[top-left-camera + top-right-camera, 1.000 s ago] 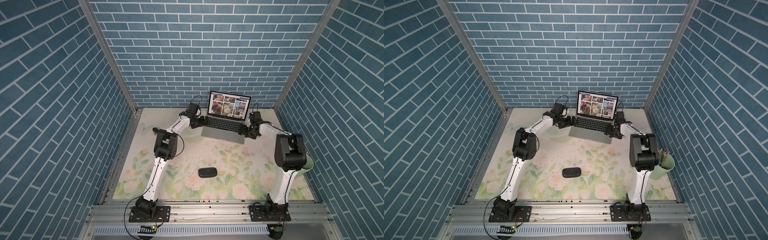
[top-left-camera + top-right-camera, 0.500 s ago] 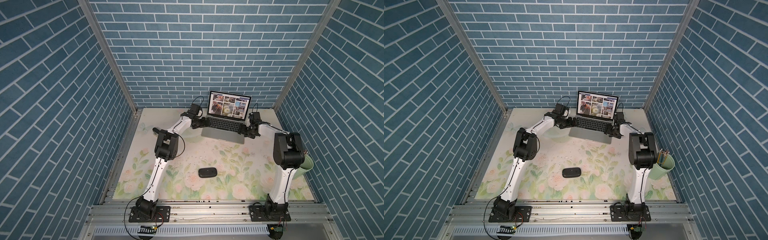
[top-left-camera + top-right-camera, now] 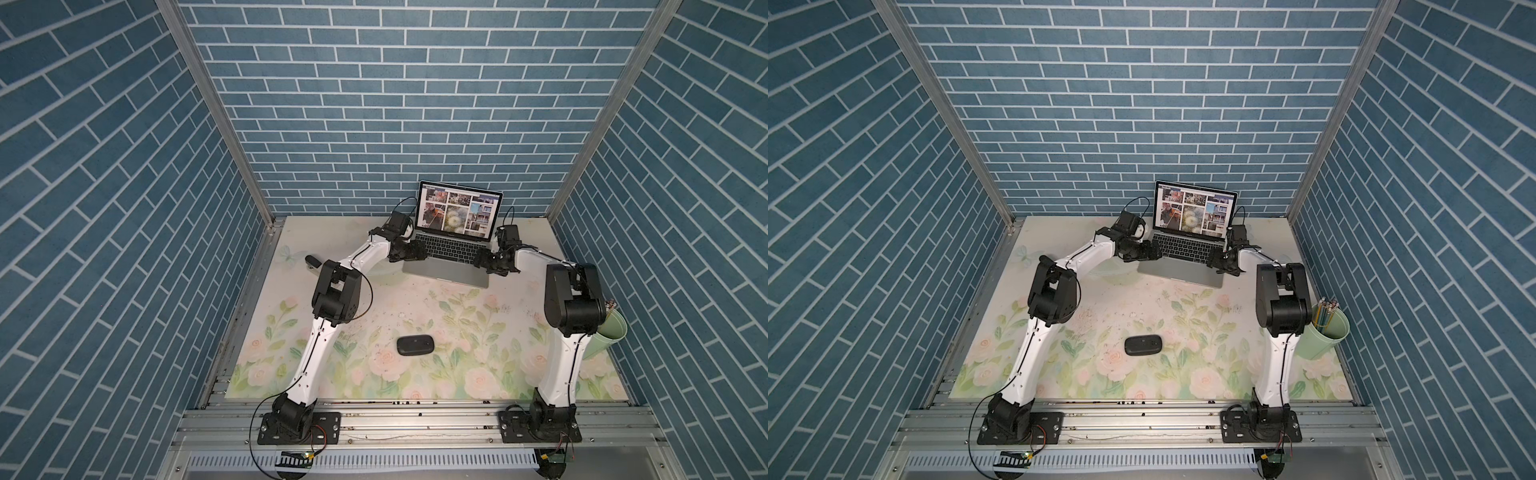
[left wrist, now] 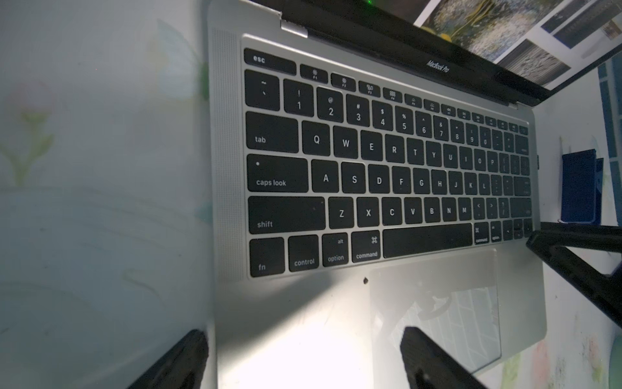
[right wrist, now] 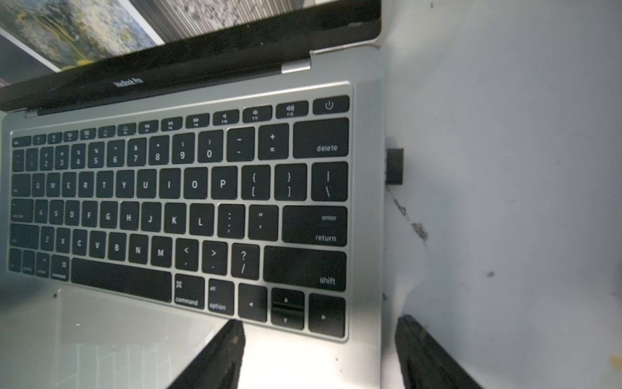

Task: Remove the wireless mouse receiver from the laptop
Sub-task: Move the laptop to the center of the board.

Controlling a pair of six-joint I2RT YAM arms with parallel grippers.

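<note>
Right gripper (image 5: 319,353) is hanging open, jaws straddling the right edge of the laptop (image 5: 365,202). The wireless mouse receiver (image 5: 394,165) is sitting plugged into that side, just ahead. Left gripper (image 4: 303,360) is gaping wide over the opposite front corner.

Over the last second the left gripper (image 3: 417,253) is brought in closer to the laptop (image 3: 444,274). Its fingers (image 4: 181,357) are now set astride the left edge of the palm rest, one off the laptop's side and one above it. The right arm (image 3: 573,299) is drawn a little inward at the elbow, and the right gripper (image 3: 482,261) is shifted slightly toward the laptop's right edge.
</note>
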